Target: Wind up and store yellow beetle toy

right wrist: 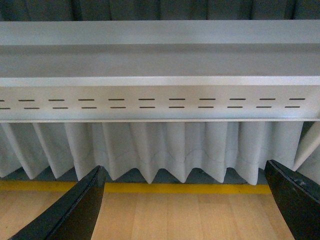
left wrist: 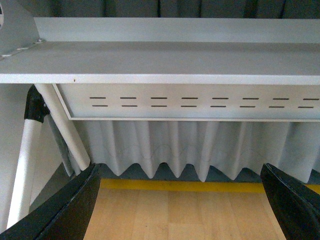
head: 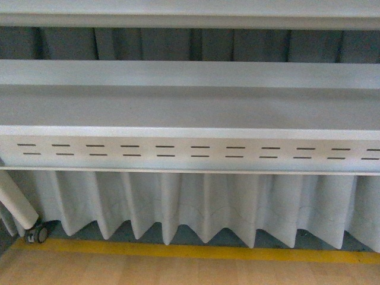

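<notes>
In the front view a white table [head: 190,110] runs across the whole width of the frame, its top pale grey in the light. A front panel [head: 190,153] just under its near edge is pierced by two rows of short dark slots. A second white shelf [head: 190,18] crosses the top of the frame, and a dark grey curtain [head: 160,43] shows in the gap between the two. Below the panel hangs a pleated white skirt [head: 196,205], its zigzag hem ending just above a yellow floor line [head: 196,252] that borders a light wooden floor [head: 178,272]. In the lower left corner a white table leg [head: 16,202] slants down to a small black caster [head: 37,234]. The left wrist view shows the left tool [left wrist: 181,172] released, its two black fingers [left wrist: 65,210] spread wide apart with only floor and skirt between them. The right wrist view shows the right tool [right wrist: 185,170] likewise released, its fingers [right wrist: 75,210] far apart and holding nothing. The yellow beetle toy shows in none of the three views.
</notes>
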